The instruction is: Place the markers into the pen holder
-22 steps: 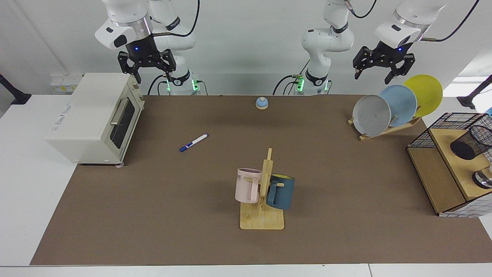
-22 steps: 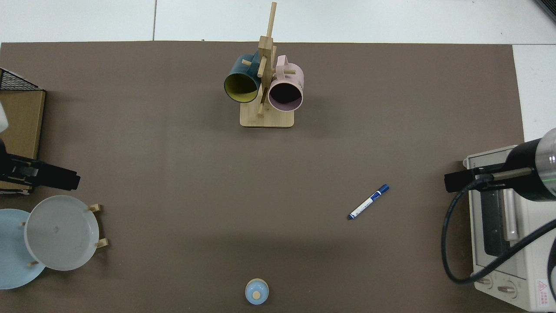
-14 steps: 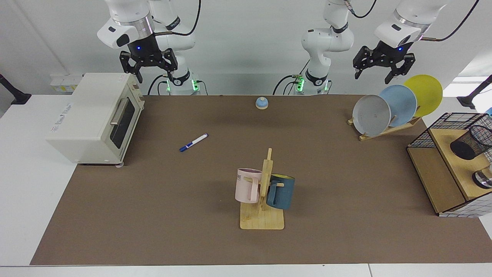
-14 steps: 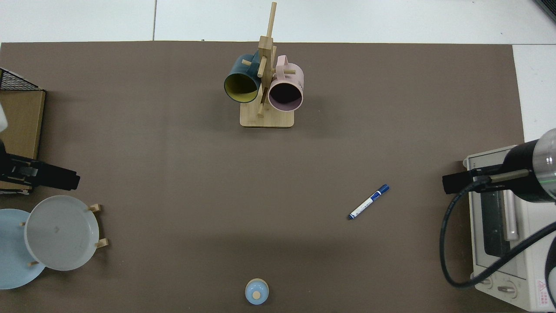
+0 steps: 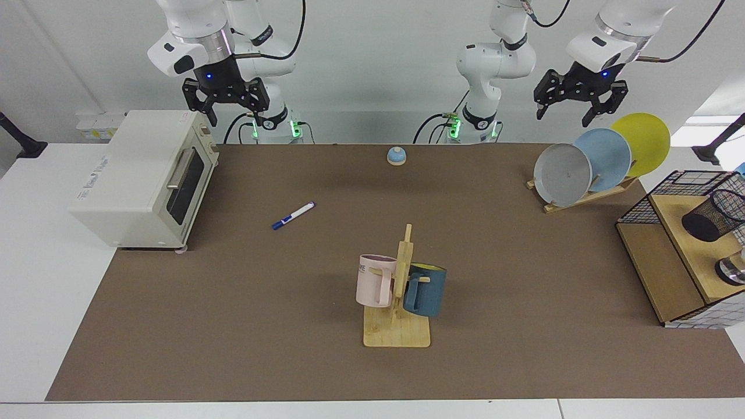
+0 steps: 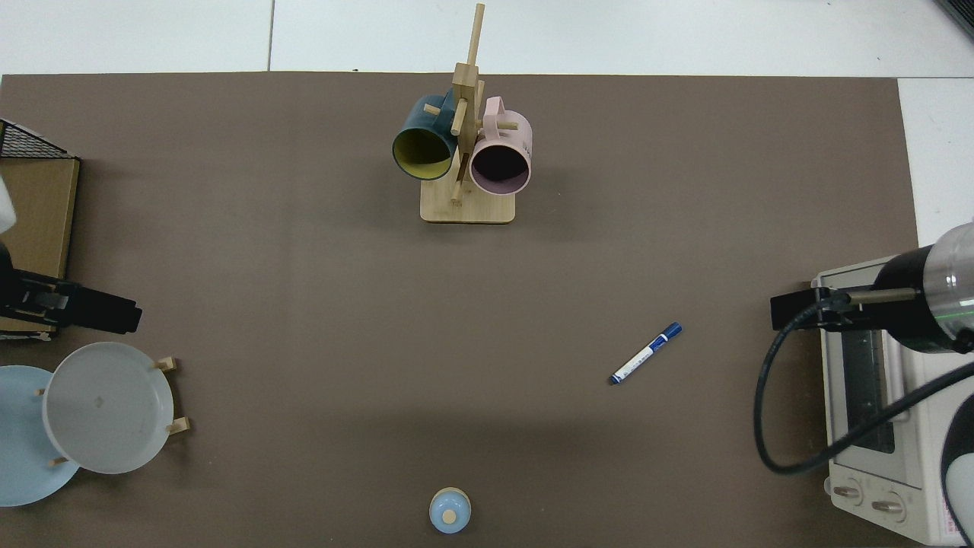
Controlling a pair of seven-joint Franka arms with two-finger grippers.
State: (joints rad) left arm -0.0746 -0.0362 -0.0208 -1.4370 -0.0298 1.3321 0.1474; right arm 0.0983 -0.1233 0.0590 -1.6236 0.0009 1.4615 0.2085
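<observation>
Lying marker (image 5: 293, 215), untouched

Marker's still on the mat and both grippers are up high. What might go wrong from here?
1. The marker lies flat on the mat, so the open right gripper, above the toaster oven, may roll it when closing.
2. The pen holder sits far across, near the open left gripper; a handover risks a drop.

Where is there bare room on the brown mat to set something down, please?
The widest bare stretch lies between the wooden mug rack and the cardboard shelf box. The near strip in front of the white toaster oven is bare too. It is crowded around the wooden plate rack and the wire pen holder.
</observation>
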